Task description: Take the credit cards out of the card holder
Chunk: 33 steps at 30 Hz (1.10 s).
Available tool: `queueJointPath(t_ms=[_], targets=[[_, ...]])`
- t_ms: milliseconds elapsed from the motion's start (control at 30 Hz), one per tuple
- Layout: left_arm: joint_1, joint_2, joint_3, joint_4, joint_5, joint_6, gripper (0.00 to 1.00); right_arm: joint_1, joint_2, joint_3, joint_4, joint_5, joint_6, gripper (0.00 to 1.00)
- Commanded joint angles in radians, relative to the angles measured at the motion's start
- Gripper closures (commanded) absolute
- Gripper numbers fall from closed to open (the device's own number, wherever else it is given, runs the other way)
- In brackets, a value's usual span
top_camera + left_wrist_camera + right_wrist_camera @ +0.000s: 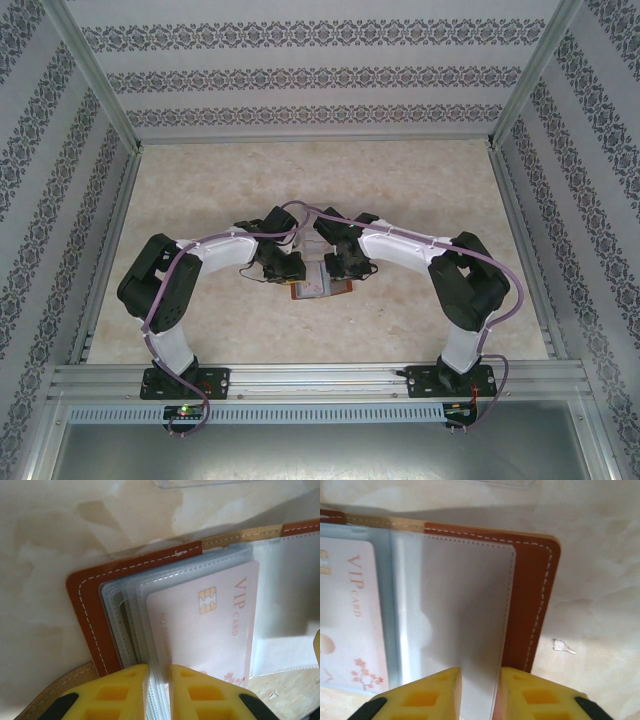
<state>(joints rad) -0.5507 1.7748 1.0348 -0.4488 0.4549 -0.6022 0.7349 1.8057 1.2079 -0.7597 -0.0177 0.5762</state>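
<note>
While the card holder (pixel 322 287) lies open on the table (pixel 200 190) between both arms, a whitish credit card (pixel 210 625) with "VIP CARD" in pink letters sits in its left stack of clear sleeves (pixel 130 595). The left gripper (pixel 159 680) is closed on this stack's edge. The right gripper (pixel 480 685) is partly open above the empty sleeve on the right side.
</note>
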Motion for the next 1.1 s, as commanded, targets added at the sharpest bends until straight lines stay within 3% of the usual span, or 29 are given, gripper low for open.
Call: queueJointPath(t_ms=[0, 333, 633, 767, 1067], targets=[[-0.011, 0.021, -0.006, -0.042, -0.027, 0.019, 0.81, -0.007, 0.015, -0.019, -0.049, 0.070, -0.008, 0.71], [-0.012, 0.015, -0.002, -0.041, -0.022, 0.015, 0.81, -0.006, -0.013, -0.026, -0.090, 0.116, -0.005, 0.69], [-0.012, 0.007, -0.005, -0.033, -0.016, 0.012, 0.81, -0.005, -0.079, -0.003, -0.086, 0.054, -0.004, 0.69], [-0.011, 0.006, -0.009, -0.028, -0.014, 0.012, 0.82, -0.004, -0.107, 0.008, -0.050, -0.008, 0.003, 0.69], [-0.011, 0.009, -0.017, -0.014, -0.007, 0.009, 0.82, -0.017, -0.098, -0.034, 0.192, -0.275, 0.074, 0.75]])
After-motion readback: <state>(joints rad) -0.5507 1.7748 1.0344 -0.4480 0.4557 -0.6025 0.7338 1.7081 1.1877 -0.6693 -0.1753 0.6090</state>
